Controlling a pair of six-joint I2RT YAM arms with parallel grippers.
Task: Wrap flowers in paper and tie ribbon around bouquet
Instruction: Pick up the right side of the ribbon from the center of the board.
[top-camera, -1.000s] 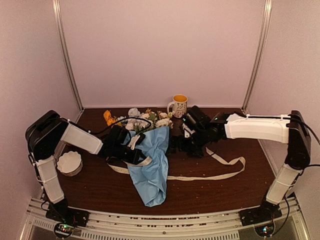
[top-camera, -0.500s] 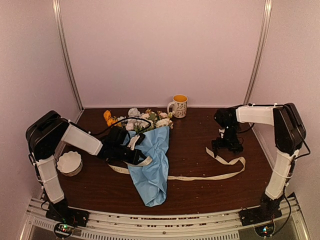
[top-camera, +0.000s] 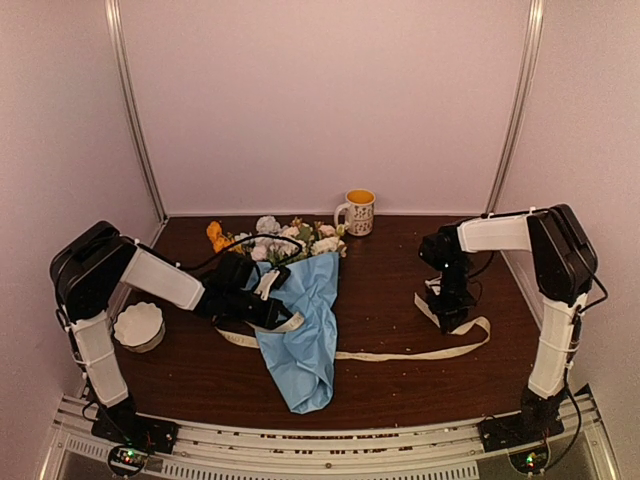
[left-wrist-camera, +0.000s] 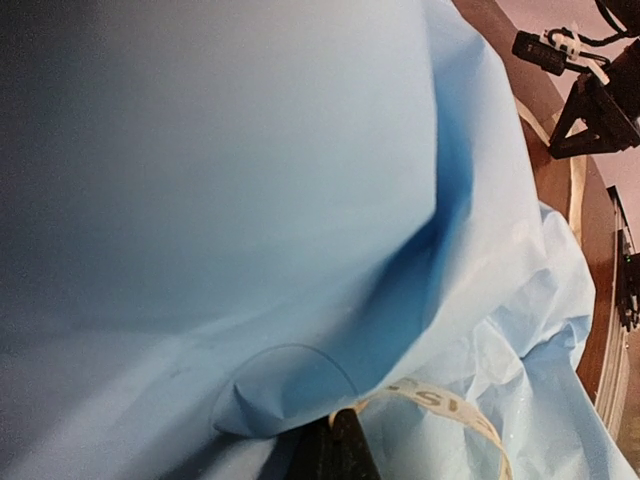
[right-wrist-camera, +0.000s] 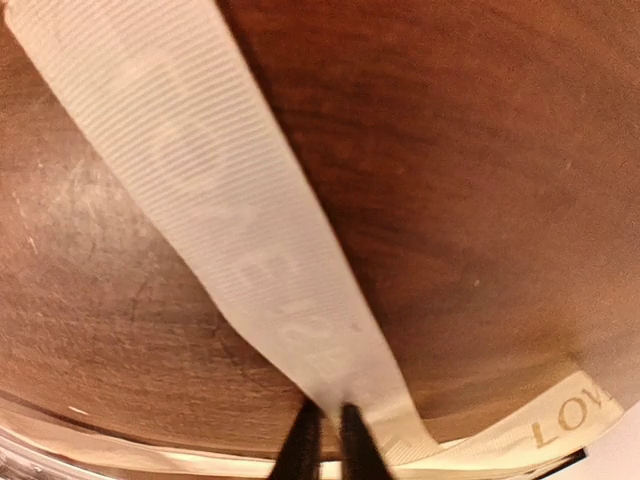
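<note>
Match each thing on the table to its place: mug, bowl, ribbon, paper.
Things:
1 mug
2 bowl
3 ribbon
4 paper

Places:
A at the left edge
B in the middle, around the flowers
C by the back wall
D running to the right claw

Pairs: 1-C; 2-A; 3-D; 4-B

Pale pinkish walls (top-camera: 320, 100), metal corner posts (top-camera: 133, 110), dark wooden table (top-camera: 400, 385)
</note>
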